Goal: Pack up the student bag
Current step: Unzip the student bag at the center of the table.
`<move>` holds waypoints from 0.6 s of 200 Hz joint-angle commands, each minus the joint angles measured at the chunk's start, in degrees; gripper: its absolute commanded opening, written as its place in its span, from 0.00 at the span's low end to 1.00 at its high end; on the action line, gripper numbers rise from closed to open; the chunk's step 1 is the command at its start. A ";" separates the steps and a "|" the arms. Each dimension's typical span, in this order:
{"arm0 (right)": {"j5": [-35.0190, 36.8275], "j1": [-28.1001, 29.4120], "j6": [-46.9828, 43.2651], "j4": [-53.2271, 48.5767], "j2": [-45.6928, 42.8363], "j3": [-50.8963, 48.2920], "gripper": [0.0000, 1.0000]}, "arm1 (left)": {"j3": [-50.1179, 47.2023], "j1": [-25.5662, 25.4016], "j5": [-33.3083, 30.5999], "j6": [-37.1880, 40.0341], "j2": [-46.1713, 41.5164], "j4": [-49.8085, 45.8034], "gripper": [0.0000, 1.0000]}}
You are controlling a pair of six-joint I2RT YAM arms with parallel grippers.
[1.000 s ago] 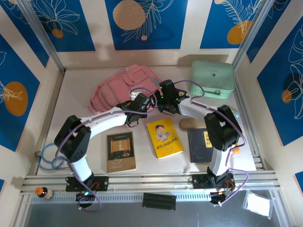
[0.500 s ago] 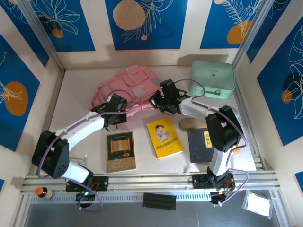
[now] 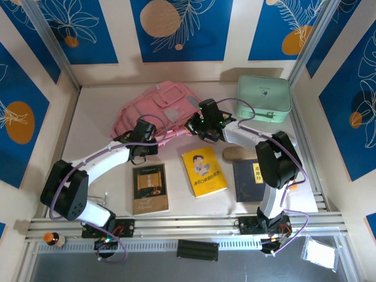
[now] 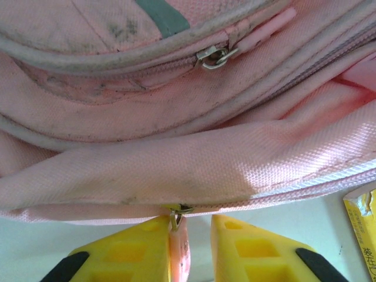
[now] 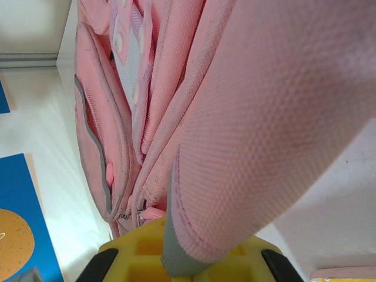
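Pink student bag (image 3: 157, 107), edge pinched by right gripper (image 5: 185, 258), left gripper (image 4: 192, 238) spread around half-hidden zipper pull (image 4: 178, 242)

This is a robot test cell in a lab, not a lived-in room: the left arm (image 3: 98, 158) and the right arm (image 3: 272, 160) are bolted to aluminium rails (image 3: 188, 222) at the near edge of a white desk (image 3: 88, 126). Metal posts (image 3: 51, 46) frame printed blue wall panels (image 3: 200, 35) boxing it in on three sides.

The student bag (image 3: 155, 108) lies left of case (image 3: 264, 98), behind books (image 3: 203, 171)
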 commanded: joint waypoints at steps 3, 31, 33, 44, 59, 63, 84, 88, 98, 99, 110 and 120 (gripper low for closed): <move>-0.51 -0.05 -1.26 1.01 -2.75 3.02 0.00 | -0.90 1.00 -0.88 0.72 0.34 1.92 0.18; -0.10 -0.46 -1.78 0.60 -2.48 3.06 0.00 | -1.34 1.68 -1.90 0.37 0.09 0.46 0.06; -0.08 -0.54 -1.83 0.59 -2.43 3.09 0.00 | -1.43 1.78 -1.90 0.37 0.04 0.32 0.05; -0.30 -0.98 -2.17 0.68 -2.07 3.05 0.00 | -2.01 2.44 -2.07 0.42 -0.47 -0.53 0.00; -0.75 -1.82 -3.29 0.84 -1.24 3.41 0.00 | -3.43 3.81 -2.07 0.50 -1.93 -1.58 0.00; -0.98 -2.11 -3.71 0.86 -0.91 3.61 0.00 | -3.87 4.26 -2.16 0.47 -2.49 -1.92 0.00; -2.96 -3.78 -6.39 0.55 1.91 5.95 0.00 | -6.61 7.33 -2.86 -0.86 -6.07 -4.27 0.00; -3.61 -4.18 -6.94 0.46 2.65 6.61 0.00 | -7.19 7.98 -2.72 -1.15 -6.78 -4.55 0.00; -5.25 -4.77 -8.49 0.22 4.69 8.62 0.00 | -8.44 9.16 -1.90 -1.43 -8.45 -5.03 0.00; -5.43 -4.83 -8.66 0.14 4.93 8.85 0.00 | -8.55 9.31 -1.85 -1.41 -8.62 -5.03 0.00; -7.19 -5.30 -10.16 -0.49 7.51 11.26 0.00 | -9.38 9.89 -0.93 -1.03 -9.99 -5.13 0.00; -8.64 -5.56 -11.65 -1.30 9.90 14.05 0.00 | -9.45 9.86 0.84 0.14 -10.77 -5.01 0.00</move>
